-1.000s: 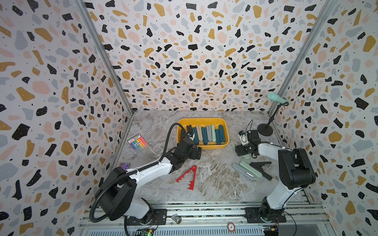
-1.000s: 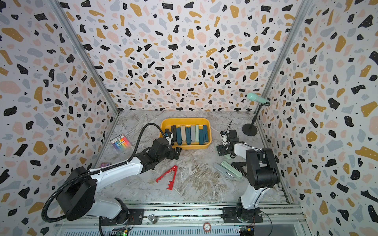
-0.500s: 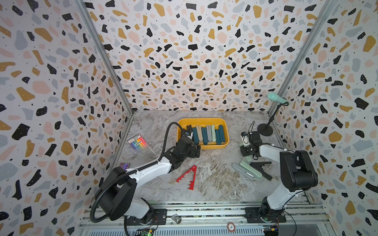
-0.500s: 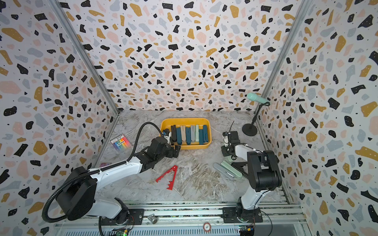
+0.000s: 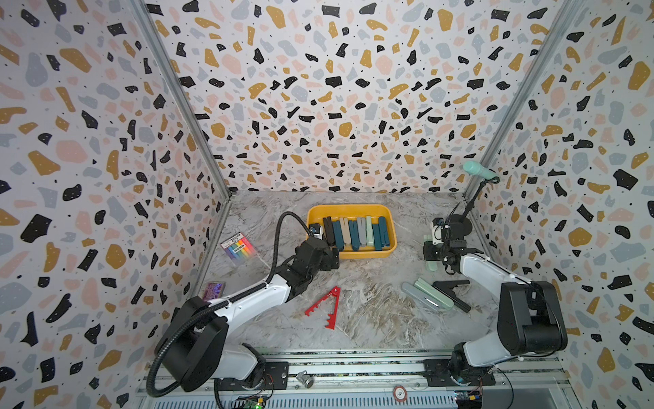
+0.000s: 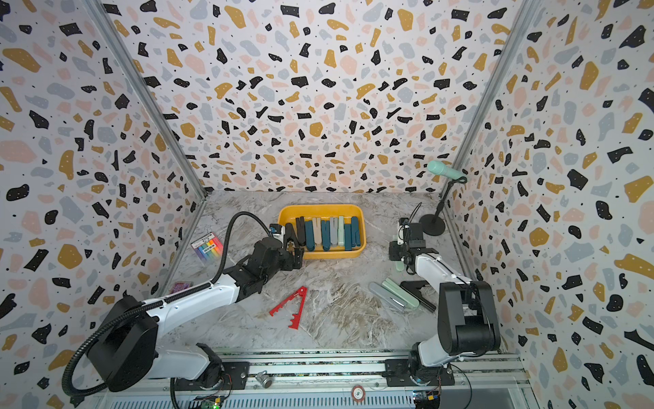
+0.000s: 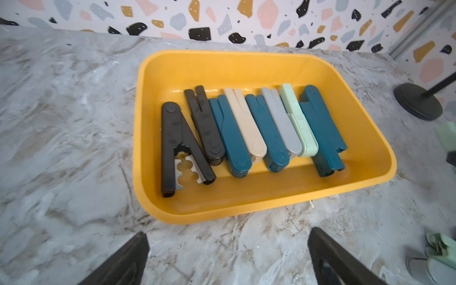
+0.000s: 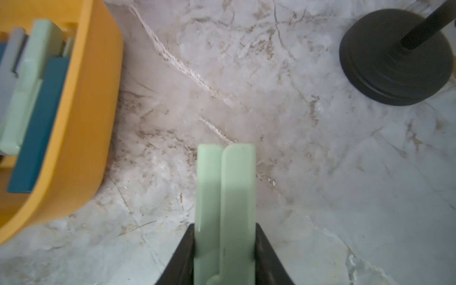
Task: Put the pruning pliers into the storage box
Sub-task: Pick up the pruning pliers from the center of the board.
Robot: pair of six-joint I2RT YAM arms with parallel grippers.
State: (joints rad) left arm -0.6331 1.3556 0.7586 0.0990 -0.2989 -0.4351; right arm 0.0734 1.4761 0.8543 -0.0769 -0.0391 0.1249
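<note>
Right now, a folded pair of mint-green pruning pliers (image 8: 225,192) is clamped in the right gripper (image 8: 225,243). Its jaws are drawn in snugly on the tool's two smooth, matte plastic arms, which lie pressed side by side and stick out past the fingers, low over the marble table (image 8: 271,98). Whether the tool touches the surface cannot be told. It sits to the right of the storage box (image 5: 350,209), a shallow mustard-yellow tray with rounded corners, near its right wall but not yet over it. To do this step well, the arm should probably lift enough to clear the low wall, travel left, and set the tool down flat in the bare strip at the box's right end, parallel to the row, letting go low so nothing bounces. Nine pliers already lie in the box in black, teal, beige, grey and mint, with the leftmost black pair (image 7: 177,145) splayed open. The left gripper (image 7: 227,246) hangs wide open and empty just near of the box. Out on the table wait the red pliers (image 5: 323,306) near the middle and, to the right, a grey pair (image 5: 419,297), a mint pair (image 5: 434,293) and a black pair (image 5: 451,288).
</note>
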